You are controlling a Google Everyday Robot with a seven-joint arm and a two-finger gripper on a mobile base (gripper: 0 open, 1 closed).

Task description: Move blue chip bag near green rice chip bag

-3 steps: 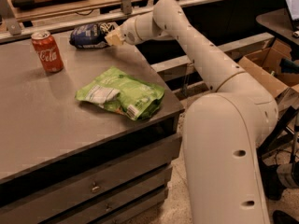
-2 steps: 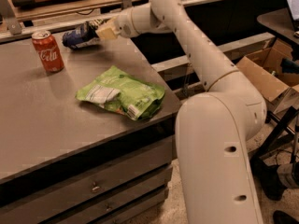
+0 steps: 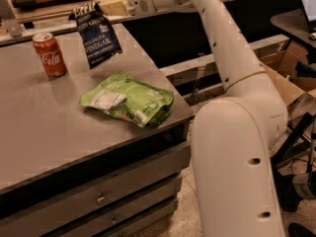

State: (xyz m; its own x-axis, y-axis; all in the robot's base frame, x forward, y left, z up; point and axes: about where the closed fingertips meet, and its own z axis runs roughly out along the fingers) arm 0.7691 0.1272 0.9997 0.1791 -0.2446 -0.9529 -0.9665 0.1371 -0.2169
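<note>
Lifted off the desk (image 3: 49,132) since a moment ago, right of the red soda can (image 3: 49,54) by the far edge, the blue chip bag (image 3: 100,37) hangs in the air. The gripper (image 3: 107,7) pinches its top edge. The green rice chip bag (image 3: 129,99) lies flat near the right edge.

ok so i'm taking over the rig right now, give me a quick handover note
Pincer: shut on the top edge of the blue chip bag, above the far side of the table.
Blue chip bag: hangs from the pincer, apparently off the table, right of the red soda can.
Green rice chip bag: lies flat near the table's right edge, nearer the camera than the hanging bag.
Done: blue bag grasped and raised.
Left: carry it to the green bag, set it down beside it, release.
</note>
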